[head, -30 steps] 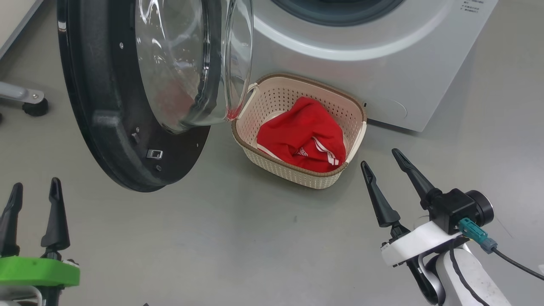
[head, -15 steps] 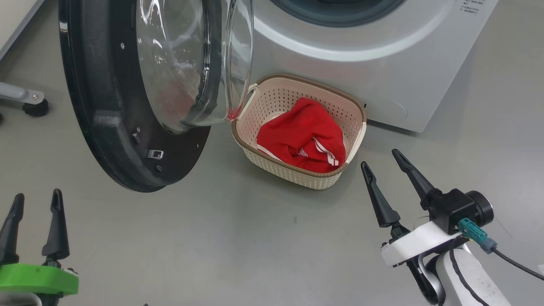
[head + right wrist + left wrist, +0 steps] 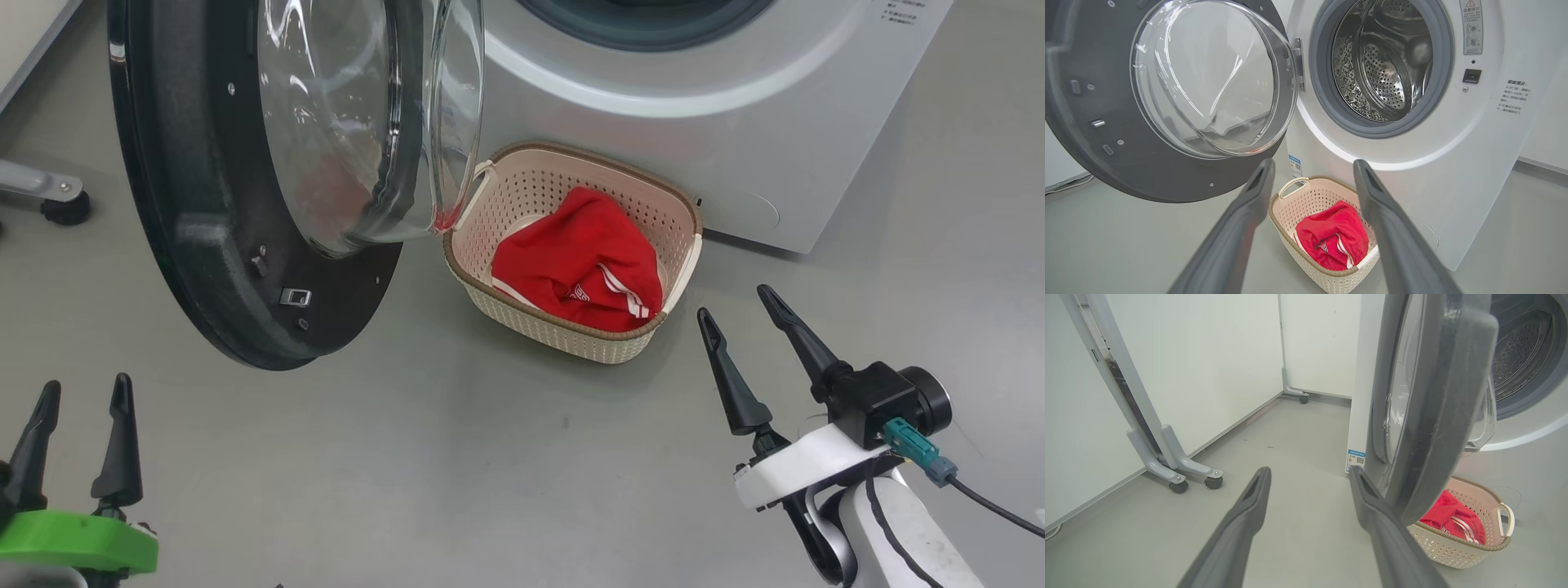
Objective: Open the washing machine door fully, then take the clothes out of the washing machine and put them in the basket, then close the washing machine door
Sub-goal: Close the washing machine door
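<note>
The washing machine point(image 3: 735, 122) stands with its door point(image 3: 204, 229) swung wide open to the left, glass bowl point(image 3: 1208, 81) facing out. Its steel drum point(image 3: 1384, 61) looks bare inside. The red clothes point(image 3: 575, 261) with white stripes lie bunched in the cream basket point(image 3: 678, 214) on the floor, against the machine's front and just under the door's glass. My left gripper point(image 3: 82, 400) is open at the lower left, below the door's edge point(image 3: 1433, 416) and apart from it. My right gripper point(image 3: 735, 302) is open, just right of the basket, holding nothing.
Grey floor point(image 3: 490, 457) stretches in front of the machine. White wheeled partition panels stand to the left, their caster feet point(image 3: 1188, 477) on the floor. A second caster foot point(image 3: 61, 200) sits left of the door. A blue label point(image 3: 1355, 459) marks the machine's side.
My left gripper has dropped lower in the head view and shifted slightly right. The right gripper, door, basket and clothes stay as they were.
</note>
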